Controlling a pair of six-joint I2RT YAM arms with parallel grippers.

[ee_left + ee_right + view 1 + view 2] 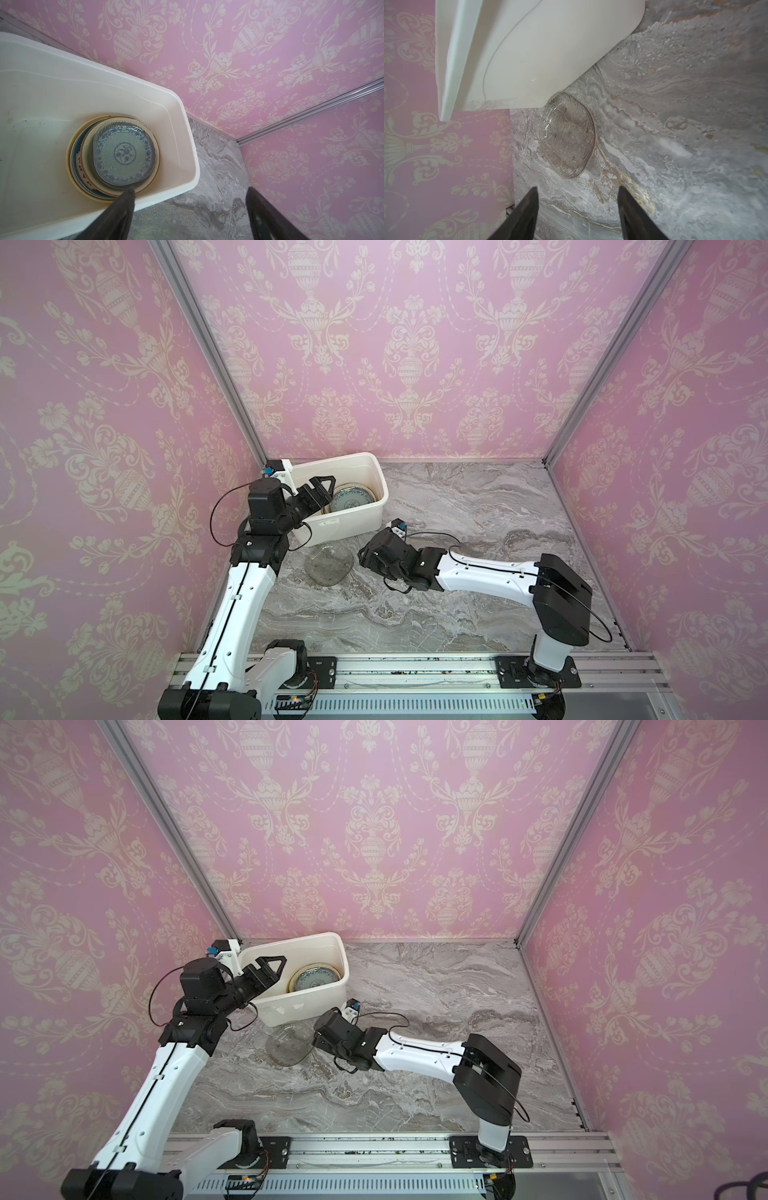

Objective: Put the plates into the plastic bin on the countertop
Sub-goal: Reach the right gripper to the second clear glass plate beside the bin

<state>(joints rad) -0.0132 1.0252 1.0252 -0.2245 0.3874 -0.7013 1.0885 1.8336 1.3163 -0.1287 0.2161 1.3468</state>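
Plates point(352, 498) lie mostly inside the bin point(332, 459), which stands at the back left of the tabletop point(478, 580); 1 more lies outside it.

The left fingers point(124, 209) are spread wide and carry nothing. In both top views they hang over the left part of the bin, pointing toward its right end. In the left wrist view the stack point(116, 158) sits just past 1 fingertip, on the bin floor against the end wall. The other finger shows against bare tabletop outside the bin wall point(187, 145). On top of the stack is a blue-patterned plate with what seems to be a clear one lying over it. Cream and dark-rimmed edges show beneath. Whether the fingertip touches the stack I cannot tell.

Nearer the front, the glass plate point(330, 566) lies flat on the tabletop in front of the bin. In the right wrist view its far edge point(557, 95) meets the foot of the bin point(539, 52).

The right fingers point(526, 216) are released too, parted with nothing between them. They hang low over the tabletop and point at the glass plate. It lies straight ahead of the 2 tips, near but clear of them.
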